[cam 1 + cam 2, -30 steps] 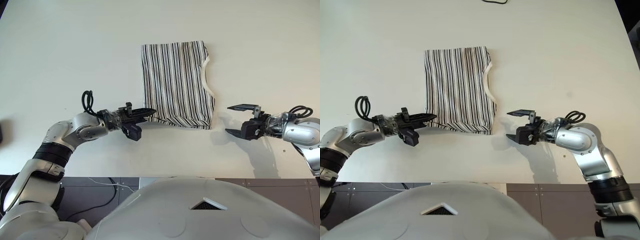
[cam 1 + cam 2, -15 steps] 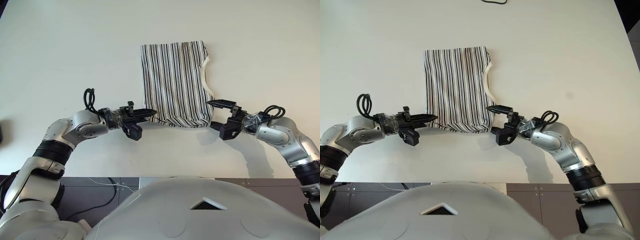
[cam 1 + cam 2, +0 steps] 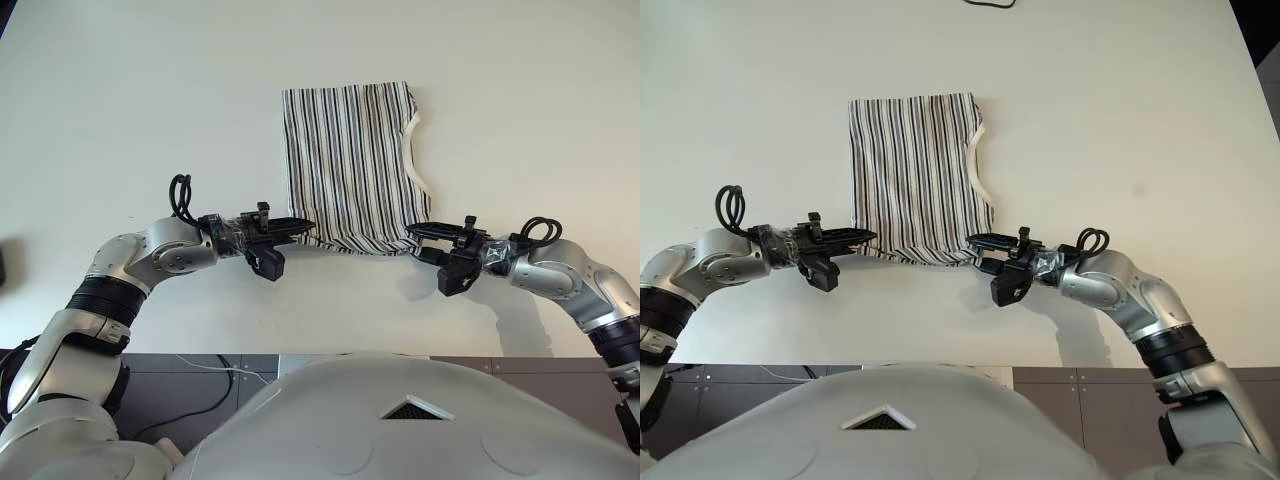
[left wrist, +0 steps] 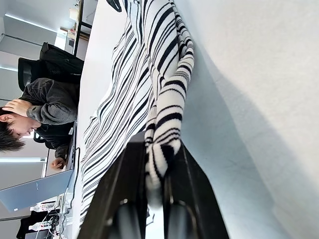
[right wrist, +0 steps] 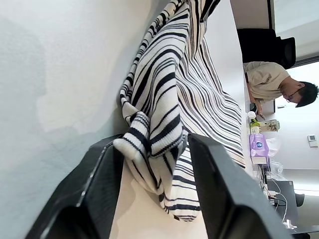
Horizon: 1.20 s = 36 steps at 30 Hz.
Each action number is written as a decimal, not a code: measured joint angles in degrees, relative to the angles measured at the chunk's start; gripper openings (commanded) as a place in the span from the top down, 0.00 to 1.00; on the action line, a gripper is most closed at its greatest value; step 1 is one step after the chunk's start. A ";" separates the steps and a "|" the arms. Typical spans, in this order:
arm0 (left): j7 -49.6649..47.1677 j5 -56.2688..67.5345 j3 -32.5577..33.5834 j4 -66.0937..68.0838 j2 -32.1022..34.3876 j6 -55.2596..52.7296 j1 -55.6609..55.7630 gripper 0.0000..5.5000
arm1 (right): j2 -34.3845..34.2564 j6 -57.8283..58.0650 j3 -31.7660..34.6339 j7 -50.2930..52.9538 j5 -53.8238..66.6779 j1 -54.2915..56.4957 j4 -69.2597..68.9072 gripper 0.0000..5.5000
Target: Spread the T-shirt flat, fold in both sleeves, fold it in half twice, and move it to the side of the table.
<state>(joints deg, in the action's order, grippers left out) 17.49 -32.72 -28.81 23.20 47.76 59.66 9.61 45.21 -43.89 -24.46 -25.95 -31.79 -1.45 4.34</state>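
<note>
a striped t-shirt (image 3: 350,165) is seen lying near the middle of the white tabletop (image 3: 140,90), folded into a narrow upright rectangle with its stripes running from the near edge to the far edge. a white neckline trim is shown along its right side (curving inward about halfway down). the far part of the cloth is laid flat, while the near hem is slightly lifted and bunched at both corners.

the left gripper (image 3: 300,222) is held low at the near left corner of the t-shirt. in the left wrist view its fingers (image 4: 124,184) are pressed together on a rolled fold of the striped fabric, which is pinched between them.

the right gripper (image 3: 428,250) is placed at the near right corner. in the right wrist view its fingers (image 5: 89,199) are kept spread, with a bunched corner of the fabric sitting between them; a firm pinch is not shown there.
</note>
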 measured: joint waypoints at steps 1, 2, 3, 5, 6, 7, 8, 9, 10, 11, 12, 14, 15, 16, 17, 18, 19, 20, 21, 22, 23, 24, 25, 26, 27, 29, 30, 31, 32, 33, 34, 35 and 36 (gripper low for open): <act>0.07 0.00 -0.03 0.00 -0.02 0.00 0.05 0.97 | 0.02 0.00 -0.05 0.00 0.00 0.05 0.11 0.71; 0.17 0.00 -0.07 0.00 -0.03 0.00 0.13 0.97 | 0.02 0.02 0.07 0.00 0.04 0.27 0.22 0.73; 0.27 0.00 -0.09 0.00 -0.04 0.00 0.18 0.97 | 0.12 0.02 0.09 -0.07 0.05 0.39 0.35 0.77; 0.57 0.00 -0.09 -0.03 -0.14 -0.02 0.26 0.97 | 0.35 0.02 0.09 -0.42 0.12 0.75 1.02 0.83; 0.66 0.00 -0.09 -0.07 -0.15 -0.04 0.28 0.97 | 0.52 0.00 0.10 -0.56 0.14 1.16 1.64 0.87; 0.66 0.00 -0.09 -0.08 -0.16 -0.04 0.28 0.97 | 0.65 0.00 0.10 -0.70 0.14 1.48 2.09 0.90; 0.66 0.00 -0.09 -0.08 -0.16 -0.04 0.28 0.97 | 0.69 0.00 0.10 -1.09 0.21 1.84 2.41 0.94; 0.66 0.00 -0.09 -0.08 -0.17 -0.04 0.29 0.97 | 0.73 0.01 0.10 -1.60 0.44 2.22 2.60 0.97; 0.66 0.00 -0.07 -0.10 -0.17 -0.04 0.28 0.97 | 0.89 0.01 0.10 -2.29 0.55 2.46 2.64 0.98; 0.67 -0.01 -0.06 -0.30 -0.17 -0.14 0.23 0.97 | 1.09 0.01 0.10 -2.77 0.86 2.56 2.65 0.98; 0.75 -0.02 -0.04 -0.73 -0.13 -0.37 0.08 0.97 | 1.23 0.05 0.13 -3.27 1.49 2.62 2.60 0.98; 1.00 0.01 0.09 -3.37 -0.07 -0.82 -1.27 0.97 | 2.93 0.71 0.78 -5.92 4.49 1.80 0.79 0.98; 1.39 0.94 0.26 -5.26 -0.01 -1.22 -2.68 0.97 | 3.93 1.58 1.33 -7.28 6.84 0.60 -1.01 0.98; 1.91 2.02 0.39 -7.08 0.01 -1.69 -4.02 0.97 | 4.88 2.29 1.68 -8.42 9.13 -0.53 -2.83 0.98; 2.57 3.32 0.52 -8.88 0.10 -2.43 -5.31 0.97 | 5.49 3.20 2.28 -9.55 11.48 -1.64 -4.86 0.98; 3.71 5.52 0.79 -11.14 0.41 -3.38 -7.34 0.97 | 6.30 4.29 3.19 -10.74 14.63 -3.01 -7.83 0.98; 5.39 7.97 0.79 -14.05 1.12 -4.90 -9.93 0.98 | 7.49 5.53 4.26 -11.91 17.51 -4.10 -10.86 0.98; 7.11 10.74 0.77 -16.92 2.16 -6.83 -12.17 0.98 | 8.41 7.06 5.46 -12.93 19.94 -5.21 -13.33 0.98; 8.71 14.02 0.92 -19.85 3.52 -8.80 -14.77 0.98 | 10.12 8.93 7.00 -14.14 23.31 -7.01 -16.51 0.98; 10.05 17.01 1.37 -22.82 5.05 -10.55 -17.03 0.98 | 11.96 10.85 8.79 -15.28 26.50 -8.96 -19.69 0.98; 11.51 21.65 2.65 -27.51 7.54 -12.96 -19.82 0.98 | 15.07 13.86 11.76 -17.04 31.57 -12.21 -24.77 0.98; 12.65 25.40 3.87 -31.08 9.17 -15.18 -21.81 0.98 | 17.05 16.31 14.45 -18.43 35.43 -15.09 -28.19 0.98; 13.65 29.81 5.38 -35.41 11.53 -17.60 -24.57 0.98 | 19.43 19.73 18.00 -20.13 40.30 -18.64 -32.01 0.98; 14.55 32.99 6.77 -38.50 13.21 -19.65 -26.49 0.98 | 20.96 23.08 21.65 -21.68 44.80 -21.06 -34.78 0.98; 15.45 36.28 8.03 -41.56 14.69 -21.87 -28.32 0.98 | 22.35 26.67 25.54 -23.25 49.64 -22.85 -37.47 0.98; 17.07 42.43 10.80 -47.57 16.61 -26.73 -31.01 0.98 | 24.65 34.30 32.85 -26.28 58.93 -24.30 -42.03 0.98; 17.71 44.71 11.61 -49.51 16.94 -28.76 -31.29 0.98 | 25.41 37.12 34.49 -27.15 61.44 -23.62 -42.79 0.98; 18.52 46.90 12.43 -51.06 16.92 -30.84 -31.14 0.98 | 25.78 40.15 35.46 -27.82 63.50 -22.04 -42.91 0.98; 19.69 48.65 12.92 -51.70 16.76 -32.91 -29.98 0.98 | 26.07 42.90 35.41 -28.31 65.11 -19.50 -42.59 0.98; 20.64 49.99 13.26 -51.78 16.31 -34.84 -28.24 0.98 | 26.23 45.14 34.76 -28.60 66.41 -16.22 -41.94 0.98; 21.63 50.57 13.34 -51.32 15.11 -36.96 -25.91 0.98 | 25.72 46.96 32.60 -28.99 66.49 -11.55 -40.28 0.98; 22.64 50.59 13.20 -49.76 13.14 -39.37 -22.82 0.98 | 23.20 48.92 28.59 -29.17 64.69 -5.10 -36.54 0.98; 23.40 50.70 13.07 -48.44 11.65 -41.36 -20.62 0.98 | 20.56 50.15 25.24 -29.23 62.70 -0.62 -33.26 0.98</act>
<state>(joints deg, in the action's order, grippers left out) 40.89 17.98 -15.75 -25.24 59.41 18.29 -11.00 65.77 6.26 0.78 -55.18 30.91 -2.07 -28.92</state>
